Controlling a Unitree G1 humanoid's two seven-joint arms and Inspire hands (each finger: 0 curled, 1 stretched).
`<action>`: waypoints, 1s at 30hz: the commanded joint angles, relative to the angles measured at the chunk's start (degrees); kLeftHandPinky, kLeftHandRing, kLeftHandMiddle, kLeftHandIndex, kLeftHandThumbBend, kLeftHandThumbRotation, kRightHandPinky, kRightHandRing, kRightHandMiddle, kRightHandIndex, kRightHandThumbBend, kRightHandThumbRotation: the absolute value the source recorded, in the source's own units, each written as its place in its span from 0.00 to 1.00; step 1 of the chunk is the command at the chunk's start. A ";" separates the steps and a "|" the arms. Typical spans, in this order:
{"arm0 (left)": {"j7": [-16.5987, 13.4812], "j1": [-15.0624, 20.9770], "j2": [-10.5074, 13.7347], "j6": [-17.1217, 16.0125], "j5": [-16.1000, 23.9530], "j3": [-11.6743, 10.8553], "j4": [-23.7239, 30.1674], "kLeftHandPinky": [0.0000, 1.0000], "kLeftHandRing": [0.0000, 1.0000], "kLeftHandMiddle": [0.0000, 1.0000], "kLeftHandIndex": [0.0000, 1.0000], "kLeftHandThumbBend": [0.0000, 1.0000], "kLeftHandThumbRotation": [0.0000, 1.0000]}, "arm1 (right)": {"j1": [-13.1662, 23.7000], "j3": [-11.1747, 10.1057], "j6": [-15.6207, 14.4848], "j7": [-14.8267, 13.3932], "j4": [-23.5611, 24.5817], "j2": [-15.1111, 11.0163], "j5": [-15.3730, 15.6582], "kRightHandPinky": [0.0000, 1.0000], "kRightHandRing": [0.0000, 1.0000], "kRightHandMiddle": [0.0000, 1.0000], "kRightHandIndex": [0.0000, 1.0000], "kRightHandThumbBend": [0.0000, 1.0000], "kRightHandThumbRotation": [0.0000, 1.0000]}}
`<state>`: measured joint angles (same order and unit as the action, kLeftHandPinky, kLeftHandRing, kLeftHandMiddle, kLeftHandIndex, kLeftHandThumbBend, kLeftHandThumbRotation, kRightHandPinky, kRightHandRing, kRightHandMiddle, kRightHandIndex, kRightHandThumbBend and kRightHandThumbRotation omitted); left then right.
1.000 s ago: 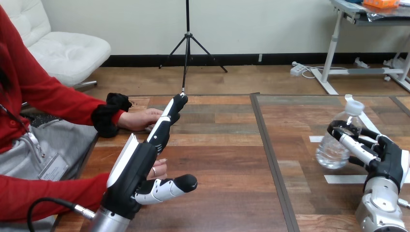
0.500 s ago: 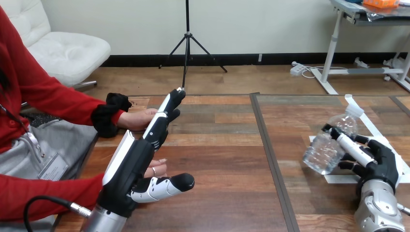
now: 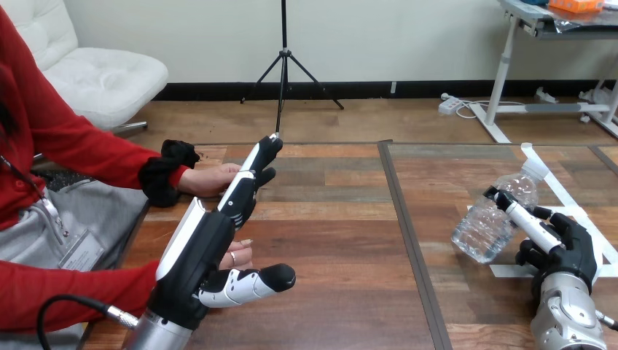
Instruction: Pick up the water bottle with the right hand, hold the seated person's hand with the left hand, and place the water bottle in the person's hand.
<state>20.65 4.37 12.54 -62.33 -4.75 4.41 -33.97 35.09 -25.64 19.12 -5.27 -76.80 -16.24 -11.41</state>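
A clear plastic water bottle (image 3: 487,222) with a white cap leans over at the table's right, base to the left and cap to the upper right. My right hand (image 3: 565,244) has its fingers curled round the bottle's upper part; I cannot tell whether the base touches the table. At the left, my left hand (image 3: 197,251) is open, with straight fingers reaching up and away and the thumb (image 3: 251,283) stuck out to the right. The person's near hand (image 3: 239,253) lies on the table just behind its palm. The person's far hand (image 3: 211,179) rests beside my fingertips.
White tape strips (image 3: 576,211) mark the table (image 3: 335,219) around the bottle's spot. A dark seam (image 3: 408,240) runs down the tabletop between the two halves. The person's red sleeves come in from the left edge.
The bottle has gone from upright to tilted, its base swinging left, with my right hand still closed on it. My left hand has barely moved.
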 commanded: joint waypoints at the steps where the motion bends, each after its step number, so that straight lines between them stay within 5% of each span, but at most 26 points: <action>1: 0.56 2.01 -0.39 0.25 -1.61 0.10 2.24 0.96 1.00 1.00 1.00 1.00 0.73 | 3.13 -1.13 1.71 1.51 1.96 -0.78 -1.33 0.00 0.04 0.08 0.08 0.61 0.00; 10: 0.71 2.66 -1.00 0.26 -1.32 0.06 1.82 0.97 1.00 1.00 1.00 1.00 0.74 | 3.14 -2.30 1.26 3.84 2.33 -0.76 -3.05 0.00 0.04 0.08 0.08 0.61 0.00; 30: 0.78 3.81 -1.91 0.00 -0.09 -0.28 0.31 0.97 1.00 1.00 1.00 1.00 0.75 | 2.25 -1.10 3.98 8.85 4.06 0.05 -2.78 0.00 0.04 0.08 0.08 0.58 0.00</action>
<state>21.62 4.64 10.87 -62.22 -4.88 4.44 -33.98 34.88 -26.96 20.14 1.40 -76.67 -16.15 -13.65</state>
